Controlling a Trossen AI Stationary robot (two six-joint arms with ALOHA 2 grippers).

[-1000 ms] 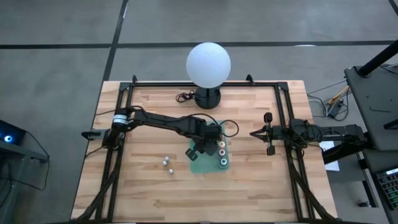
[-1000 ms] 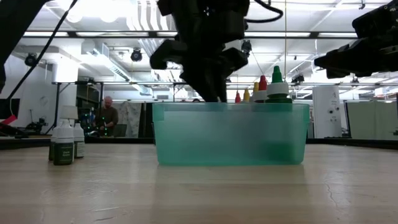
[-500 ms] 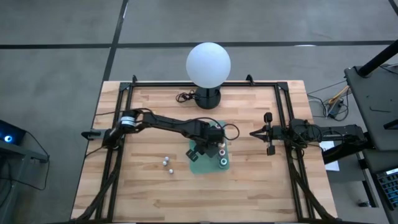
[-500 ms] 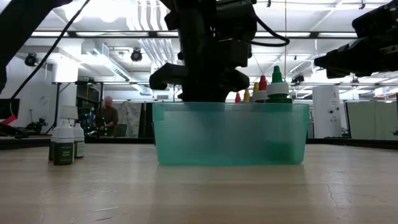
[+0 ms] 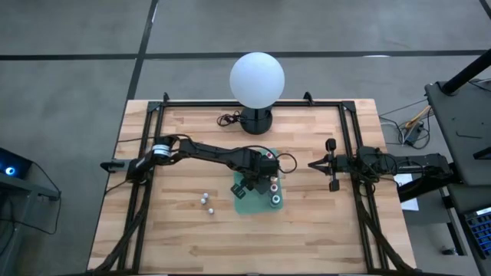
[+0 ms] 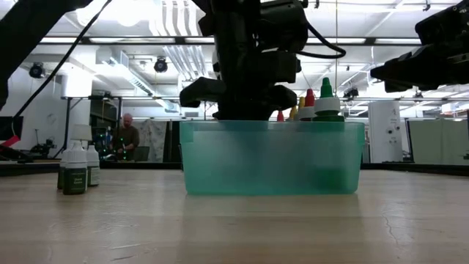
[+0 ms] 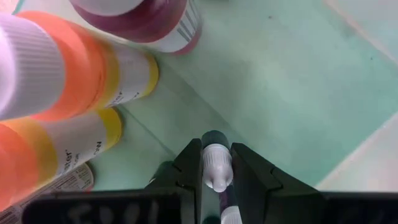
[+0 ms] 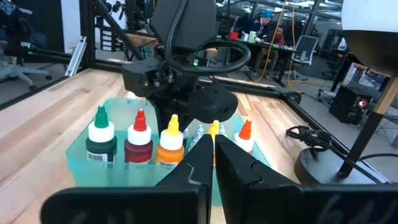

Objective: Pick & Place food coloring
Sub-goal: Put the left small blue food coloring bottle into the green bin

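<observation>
Coloured-top food coloring bottles [image 8: 135, 148] stand upright in the teal bin; three small whitish bottles [image 5: 206, 202] stand on the table to its left

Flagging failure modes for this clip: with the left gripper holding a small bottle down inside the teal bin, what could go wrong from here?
1. The left gripper pinches the small bottle near its cap; it may tip over on release.
2. Orange-banded bottles stand close by, so opening fingers or the retreating wrist could knock them.
3. Three bottles outside the teal bin remain; the crowded bin leaves little room.
</observation>
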